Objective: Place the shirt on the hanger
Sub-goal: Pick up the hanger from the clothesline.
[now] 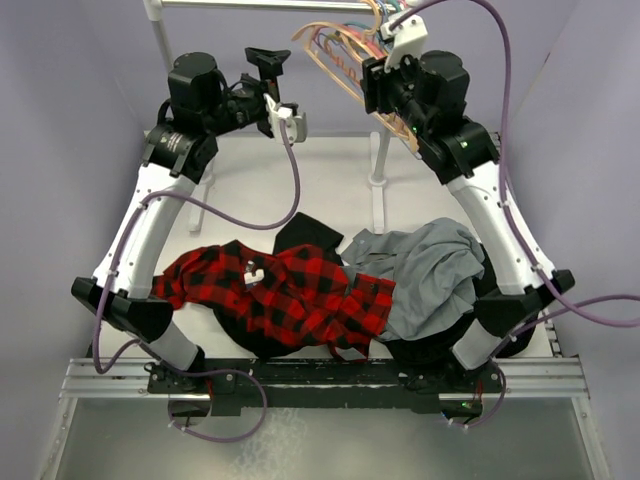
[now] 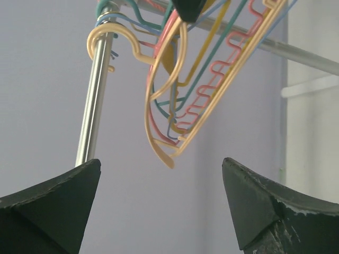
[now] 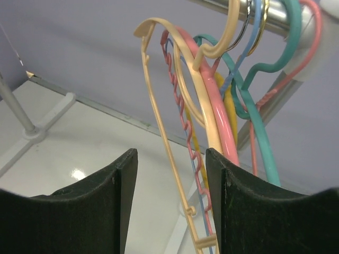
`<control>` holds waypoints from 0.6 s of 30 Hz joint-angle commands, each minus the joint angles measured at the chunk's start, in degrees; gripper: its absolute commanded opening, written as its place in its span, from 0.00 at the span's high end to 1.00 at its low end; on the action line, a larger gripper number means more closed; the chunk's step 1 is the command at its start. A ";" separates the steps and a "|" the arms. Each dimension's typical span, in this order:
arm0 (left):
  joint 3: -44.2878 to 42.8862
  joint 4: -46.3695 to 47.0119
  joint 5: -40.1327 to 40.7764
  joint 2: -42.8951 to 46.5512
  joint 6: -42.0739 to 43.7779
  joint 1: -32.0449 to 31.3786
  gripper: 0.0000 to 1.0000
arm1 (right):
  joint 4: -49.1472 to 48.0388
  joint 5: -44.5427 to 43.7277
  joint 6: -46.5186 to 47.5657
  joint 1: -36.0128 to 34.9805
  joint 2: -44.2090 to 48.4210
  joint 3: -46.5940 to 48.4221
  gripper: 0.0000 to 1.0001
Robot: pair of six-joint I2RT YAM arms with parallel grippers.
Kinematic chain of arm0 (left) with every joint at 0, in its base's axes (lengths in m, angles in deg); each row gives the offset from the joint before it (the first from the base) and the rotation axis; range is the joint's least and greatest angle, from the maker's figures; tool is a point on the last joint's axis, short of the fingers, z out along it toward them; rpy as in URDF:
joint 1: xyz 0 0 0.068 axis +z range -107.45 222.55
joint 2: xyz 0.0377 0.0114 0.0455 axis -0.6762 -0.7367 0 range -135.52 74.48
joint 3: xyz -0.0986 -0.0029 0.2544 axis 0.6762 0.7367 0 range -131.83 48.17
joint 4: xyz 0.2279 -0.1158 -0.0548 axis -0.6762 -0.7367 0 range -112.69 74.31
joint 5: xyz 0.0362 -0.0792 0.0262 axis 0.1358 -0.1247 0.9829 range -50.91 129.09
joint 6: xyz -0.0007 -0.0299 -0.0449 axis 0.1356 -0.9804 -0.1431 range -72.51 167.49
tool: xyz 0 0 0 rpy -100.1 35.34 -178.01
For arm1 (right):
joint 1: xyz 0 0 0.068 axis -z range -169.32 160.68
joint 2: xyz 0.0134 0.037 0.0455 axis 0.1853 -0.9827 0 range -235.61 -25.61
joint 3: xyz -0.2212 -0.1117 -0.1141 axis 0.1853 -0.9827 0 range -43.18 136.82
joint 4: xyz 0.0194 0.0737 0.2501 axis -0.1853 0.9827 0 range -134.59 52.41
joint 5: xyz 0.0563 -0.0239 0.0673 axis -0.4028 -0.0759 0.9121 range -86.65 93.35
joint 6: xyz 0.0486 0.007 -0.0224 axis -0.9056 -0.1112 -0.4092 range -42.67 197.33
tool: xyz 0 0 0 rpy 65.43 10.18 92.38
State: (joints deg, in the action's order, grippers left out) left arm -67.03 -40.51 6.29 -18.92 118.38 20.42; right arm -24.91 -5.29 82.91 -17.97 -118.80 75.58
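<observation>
**A:** Where does the shirt (image 1: 290, 295) lie relative to the rail (image 1: 250, 5)?

**B:** Well away from it, crumpled on the table (image 1: 330, 170). Its long axis runs roughly parallel to the rail. A grey garment (image 1: 430, 265) touches one end and a black garment (image 1: 305, 232) touches its rail-side edge.

**A:** And the hanger (image 2: 235, 74)?

**B:** Its hook sits over the rail, bunched with the pink hanger (image 3: 220, 114) and the teal hanger (image 3: 259, 132). In the left wrist view its long bar slants away from the rail and ends in a rounded corner.

**A:** What are the grippers doing?

**B:** The left gripper (image 2: 161, 164) is spread wide near the rail, with nothing between its fingers. The right gripper (image 3: 172, 153) is close under the rail with its jaws parted. The hanger's thin bar shows in the gap, but whether it touches a finger cannot be told.
</observation>
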 commanded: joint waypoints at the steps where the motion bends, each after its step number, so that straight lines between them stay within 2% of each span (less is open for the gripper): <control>1: -0.28 -8.05 1.15 4.59 -2.30 0.32 0.01 | 1.43 -2.30 0.71 -0.41 -4.35 6.09 0.44; 10: 3.11 -8.16 2.69 7.50 -0.14 1.00 0.01 | 2.16 -5.12 2.48 -0.45 -10.08 13.12 0.44; 18: 5.23 -7.68 2.89 7.72 2.30 1.44 0.01 | 1.03 -7.70 4.50 -1.15 -9.94 11.60 0.40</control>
State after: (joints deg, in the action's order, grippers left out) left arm -62.18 -48.73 9.11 -12.72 119.10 21.34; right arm -20.99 -10.43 85.08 -18.25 -131.00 86.16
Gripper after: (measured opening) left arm 0.992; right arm 0.582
